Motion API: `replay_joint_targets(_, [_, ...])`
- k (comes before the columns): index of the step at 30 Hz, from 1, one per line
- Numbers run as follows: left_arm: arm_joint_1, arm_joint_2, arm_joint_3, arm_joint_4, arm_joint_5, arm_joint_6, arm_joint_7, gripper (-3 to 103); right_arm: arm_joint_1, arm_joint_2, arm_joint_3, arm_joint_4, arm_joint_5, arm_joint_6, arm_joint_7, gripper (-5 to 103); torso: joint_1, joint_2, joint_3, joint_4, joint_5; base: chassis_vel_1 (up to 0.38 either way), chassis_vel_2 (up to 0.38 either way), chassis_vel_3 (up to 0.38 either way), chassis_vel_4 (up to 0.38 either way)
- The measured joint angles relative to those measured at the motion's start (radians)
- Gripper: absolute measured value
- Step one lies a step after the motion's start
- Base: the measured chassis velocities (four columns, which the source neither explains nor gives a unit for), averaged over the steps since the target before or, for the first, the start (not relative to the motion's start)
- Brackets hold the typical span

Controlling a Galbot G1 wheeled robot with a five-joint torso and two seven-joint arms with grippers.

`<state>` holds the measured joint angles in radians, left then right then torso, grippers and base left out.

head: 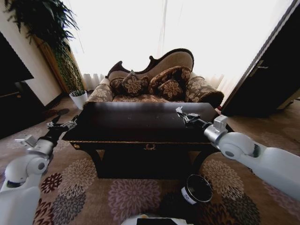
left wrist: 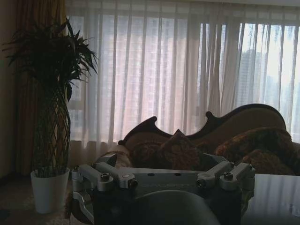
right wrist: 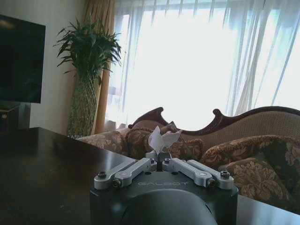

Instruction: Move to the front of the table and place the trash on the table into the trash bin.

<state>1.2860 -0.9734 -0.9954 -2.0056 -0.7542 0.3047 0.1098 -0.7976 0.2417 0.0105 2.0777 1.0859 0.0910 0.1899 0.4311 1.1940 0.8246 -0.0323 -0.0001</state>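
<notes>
The dark glossy table (head: 140, 123) stands right in front of me. Over its right rear part, my right gripper (head: 180, 112) is shut on a small white crumpled paper ball (head: 178, 110), a piece of the trash. The right wrist view shows that paper (right wrist: 161, 138) pinched between the closed fingertips of the right gripper (right wrist: 159, 158), above the table top (right wrist: 47, 173). My left gripper (head: 61, 123) hovers open and holding nothing just off the table's left edge, its links spread wide in the left wrist view (left wrist: 164, 177). The dark trash bin (head: 197, 188) with a white label stands on the carpet before the table's right leg.
A patterned sofa (head: 154, 84) with cushions sits behind the table under bright curtained windows. A tall plant in a white pot (head: 78, 99) is at the back left, a dark cabinet (head: 14, 101) at the left, and a dark door (head: 272, 79) at the right. Flowered carpet covers the floor.
</notes>
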Motion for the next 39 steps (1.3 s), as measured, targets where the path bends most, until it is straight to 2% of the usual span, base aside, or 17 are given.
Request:
replay_joint_targets(1, [-0.001, 0.004, 0.000, 0.003, -0.001, -0.001, 0.000, 100, -0.063, 0.005, 0.040, -0.022, -0.006, 0.066, -0.010, 0, 0.000, 0.000, 0.000, 0.0000, 0.0001, 0.000, 0.000, 0.000, 0.000])
replay_joint_targets(3, [-0.003, 0.011, 0.000, 0.006, -0.003, -0.001, 0.001, 100, -0.190, 0.024, 0.159, -0.051, -0.013, 0.136, -0.028, 0, 0.000, 0.000, 0.000, 0.0002, 0.0002, 0.000, 0.000, 0.000, 0.000])
replay_joint_targets(5, [-0.003, 0.012, 0.000, 0.006, -0.004, -0.001, 0.001, 100, -0.220, 0.030, 0.191, -0.057, -0.014, 0.146, -0.031, 0, 0.000, 0.000, 0.000, 0.0000, 0.0001, 0.000, 0.000, 0.000, 0.000])
replay_joint_targets(6, [-0.004, 0.015, -0.001, 0.007, -0.005, -0.001, 0.001, 100, -0.349, 0.059, 0.317, -0.076, -0.025, 0.173, -0.044, 0, 0.000, 0.000, 0.000, 0.0002, -0.0002, 0.000, 0.000, 0.000, 0.000])
replay_joint_targets(8, [-0.005, 0.018, -0.001, 0.008, -0.006, -0.001, 0.001, 100, -0.480, 0.096, 0.422, -0.095, -0.049, 0.196, -0.056, 0, 0.000, 0.000, 0.000, 0.0001, 0.0000, 0.000, 0.000, 0.000, 0.000])
replay_joint_targets(10, [-0.005, 0.019, -0.001, 0.008, -0.006, -0.001, 0.001, 100, -0.519, 0.111, 0.454, -0.100, -0.059, 0.204, -0.061, 0, 0.000, 0.000, 0.000, 0.0000, 0.0005, 0.000, 0.000, 0.000, 0.000])
replay_joint_targets(12, [-0.006, 0.020, 0.000, 0.010, -0.006, -0.002, 0.001, 100, -0.659, 0.170, 0.575, -0.118, -0.093, 0.233, -0.082, 0, 0.000, 0.000, 0.000, -0.0003, 0.0003, 0.000, 0.000, 0.000, 0.000])
replay_joint_targets(14, [-0.007, 0.020, 0.003, 0.012, -0.006, -0.001, 0.001, 100, -0.728, 0.209, 0.641, -0.132, -0.121, 0.250, -0.093, 0, 0.000, 0.000, 0.000, -0.0001, 0.0001, 0.000, 0.000, 0.000, 0.000])
replay_joint_targets(15, [-0.007, 0.020, 0.003, 0.012, -0.006, -0.001, 0.001, 100, -0.728, 0.209, 0.641, -0.132, -0.121, 0.250, -0.093, 0, 0.000, 0.000, 0.000, -0.0001, 0.0001, 0.000, 0.000, 0.000, 0.000])
replay_joint_targets(20, [-0.011, 0.018, 0.015, 0.013, -0.004, -0.002, 0.001, 100, -0.869, 0.303, 0.774, -0.190, -0.245, 0.302, -0.120, 0, 0.000, 0.000, 0.000, -0.0001, 0.0001, 0.000, 0.000, 0.000, 0.000])
replay_joint_targets(26, [-0.014, 0.015, 0.024, 0.018, -0.002, -0.002, 0.001, 100, -0.930, 0.364, 0.844, -0.204, -0.285, 0.325, -0.127, 0, 0.000, 0.000, 0.000, -0.0001, 0.0001, 0.000, 0.000, 0.000, 0.000])
replay_joint_targets(30, [-0.024, 0.013, 0.039, 0.033, 0.006, -0.005, 0.002, 100, -0.975, 0.440, 0.888, -0.226, -0.340, 0.343, -0.127, 0, 0.000, 0.000, 0.000, 0.0001, -0.0002, 0.000, 0.000, 0.000, 0.000])
replay_joint_targets(36, [-0.045, 0.017, 0.056, 0.041, 0.006, -0.007, 0.003, 100, -0.999, 0.496, 0.869, -0.302, -0.432, 0.369, -0.126, 0, 0.000, 0.000, 0.000, -0.0002, 0.0003, 0.000, 0.000, 0.000, 0.000])
replay_joint_targets(39, [-0.046, 0.019, 0.056, 0.042, 0.006, -0.007, 0.003, 100, -0.997, 0.513, 0.855, -0.321, -0.446, 0.371, -0.125, 0, 0.000, 0.000, 0.000, -0.0001, 0.0001, 0.000, 0.000, 0.000, 0.000])
